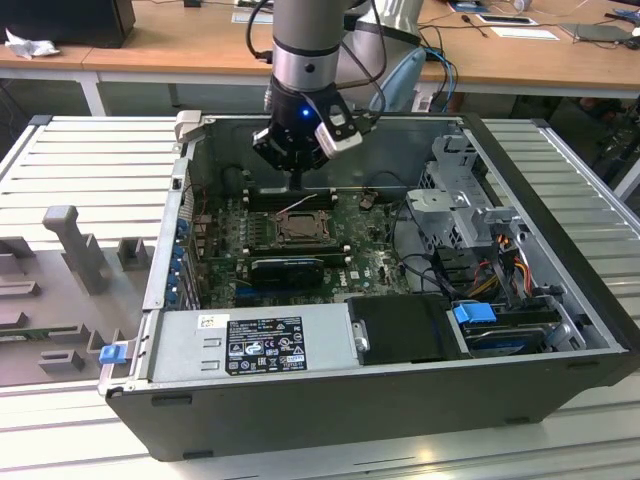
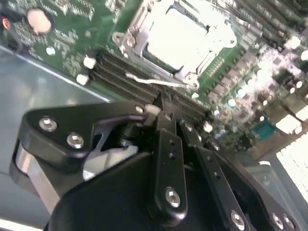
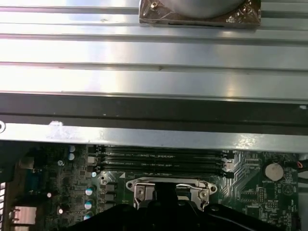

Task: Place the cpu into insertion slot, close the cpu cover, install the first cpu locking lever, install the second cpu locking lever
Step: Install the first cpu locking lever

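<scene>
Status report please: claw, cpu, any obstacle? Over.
Claw shut, empty, above memory slots beside insertion slot. Cpu seated, cpu cover down. One locking lever unlatched, near claw tip.

Open computer case on slatted table

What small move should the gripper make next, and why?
Probably ease down onto the thin locking lever and press it down. The cpu seems seated, the cpu cover looks lowered around it, the lever sticks out unlatched, and the gripper, fingers shut, hangs close by it.
</scene>
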Available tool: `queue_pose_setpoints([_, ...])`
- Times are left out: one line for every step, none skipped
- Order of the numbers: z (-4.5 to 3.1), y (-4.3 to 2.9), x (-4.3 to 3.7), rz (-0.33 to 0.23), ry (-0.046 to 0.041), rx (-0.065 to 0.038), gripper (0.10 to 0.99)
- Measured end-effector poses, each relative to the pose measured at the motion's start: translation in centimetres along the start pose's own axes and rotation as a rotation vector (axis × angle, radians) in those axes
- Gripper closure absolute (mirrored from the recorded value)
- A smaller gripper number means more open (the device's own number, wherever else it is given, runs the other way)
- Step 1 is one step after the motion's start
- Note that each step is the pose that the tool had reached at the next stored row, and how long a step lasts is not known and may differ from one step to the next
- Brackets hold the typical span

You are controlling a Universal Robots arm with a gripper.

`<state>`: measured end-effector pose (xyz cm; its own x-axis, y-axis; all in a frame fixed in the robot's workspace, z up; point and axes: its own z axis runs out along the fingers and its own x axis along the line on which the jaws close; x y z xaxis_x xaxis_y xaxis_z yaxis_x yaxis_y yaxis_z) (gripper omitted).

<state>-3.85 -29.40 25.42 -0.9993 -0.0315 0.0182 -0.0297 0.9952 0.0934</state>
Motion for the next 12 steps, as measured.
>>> queue_pose_setpoints([0.02,0.0,0.03,-0.001,-0.0025,-0.007,0.98])
queue_pose_setpoints([0.03,-0.02,0.11,-0.004,-0.0096,-0.016,0.98])
queue_pose_setpoints([0.08,-0.04,0.13,-0.007,-0.0191,-0.019,0.98])
queue_pose_setpoints([0.17,-0.04,0.12,-0.007,-0.0217,-0.019,0.98])
queue_pose_setpoints([0.29,-0.06,0.11,-0.007,-0.0228,-0.019,0.98])
queue_pose_setpoints([0.53,-0.08,0.09,-0.007,-0.023,-0.019,0.98])
queue_pose_setpoints([0.86,-0.1,0.05,-0.007,-0.0229,-0.019,0.98])
queue_pose_setpoints([1.05,-0.1,0.03,-0.007,-0.023,-0.019,0.98])
queue_pose_setpoints([1.22,-0.1,0.01,-0.008,-0.023,-0.019,0.98])
queue_pose_setpoints([1.51,-0.1,-0.03,-0.009,-0.0229,-0.019,0.98])
queue_pose_setpoints([1.73,-0.1,-0.11,-0.011,-0.0227,-0.019,0.98])
queue_pose_setpoints([1.87,-0.1,-0.18,-0.012,-0.0227,-0.019,0.98])
